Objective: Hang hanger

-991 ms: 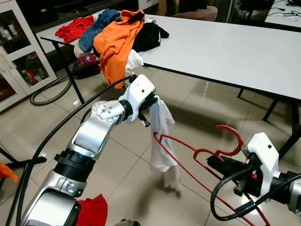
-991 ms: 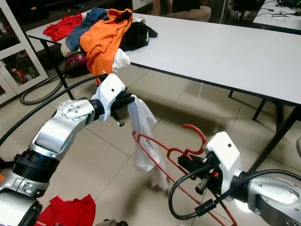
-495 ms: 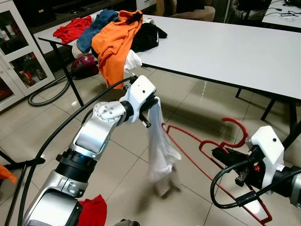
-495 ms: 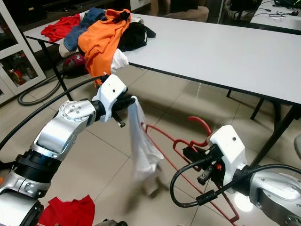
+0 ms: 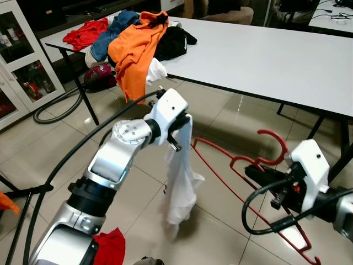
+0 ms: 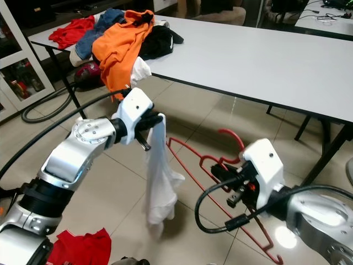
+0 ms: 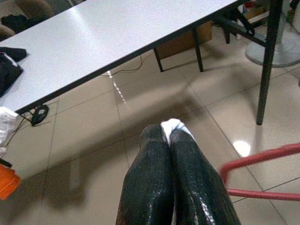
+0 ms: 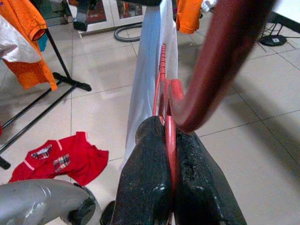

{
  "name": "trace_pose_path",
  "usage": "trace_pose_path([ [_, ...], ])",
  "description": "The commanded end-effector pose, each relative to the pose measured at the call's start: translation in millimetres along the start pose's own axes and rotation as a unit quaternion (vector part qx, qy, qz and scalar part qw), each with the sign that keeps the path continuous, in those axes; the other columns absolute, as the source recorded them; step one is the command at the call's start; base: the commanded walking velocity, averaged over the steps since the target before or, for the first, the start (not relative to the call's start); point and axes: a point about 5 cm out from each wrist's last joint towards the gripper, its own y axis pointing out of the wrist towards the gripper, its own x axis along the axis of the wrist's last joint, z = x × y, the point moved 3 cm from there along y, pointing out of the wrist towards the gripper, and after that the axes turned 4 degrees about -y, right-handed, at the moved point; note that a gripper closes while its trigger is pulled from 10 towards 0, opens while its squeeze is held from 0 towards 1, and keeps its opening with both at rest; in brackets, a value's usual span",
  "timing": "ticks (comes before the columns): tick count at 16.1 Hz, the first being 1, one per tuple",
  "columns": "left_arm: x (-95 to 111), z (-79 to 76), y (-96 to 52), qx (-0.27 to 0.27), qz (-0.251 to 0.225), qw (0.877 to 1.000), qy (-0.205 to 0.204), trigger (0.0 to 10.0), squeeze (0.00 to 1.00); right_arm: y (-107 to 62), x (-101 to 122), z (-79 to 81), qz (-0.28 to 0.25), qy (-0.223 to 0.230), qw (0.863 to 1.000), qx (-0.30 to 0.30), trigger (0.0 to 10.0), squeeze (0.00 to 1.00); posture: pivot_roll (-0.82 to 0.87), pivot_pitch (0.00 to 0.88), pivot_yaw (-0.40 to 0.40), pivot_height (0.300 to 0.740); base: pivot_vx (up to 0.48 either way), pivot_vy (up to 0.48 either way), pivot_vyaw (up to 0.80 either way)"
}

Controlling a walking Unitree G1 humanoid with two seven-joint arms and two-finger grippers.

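No legible text, labels, brand marks, numbers or signs appear in any view. The items behind the glass cabinet doors [image 5: 22, 72] are too small and blurred to read. The red garment [image 8: 61, 157] on the floor carries checked patches, with no readable lettering.
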Motion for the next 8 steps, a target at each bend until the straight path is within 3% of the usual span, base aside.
trace_pose_path([
  [1,6.2,-2.5,-2.6,-0.004,-0.009,1.0,0.003,10.0,0.0,2.4,0.0,-2.0,0.003,0.0,1.0,-0.005,10.0,0.0,-0.24,0.0,0.095,0.74,0.0,0.0,0.0],
  [8,-4.9,17.9,0.8,0.052,0.02,0.998,-0.001,10.0,0.0,-0.6,-0.9,1.2,0.008,0.0,1.0,-0.006,10.0,0.0,-0.25,0.002,0.105,0.74,0.0,0.0,0.0],
])
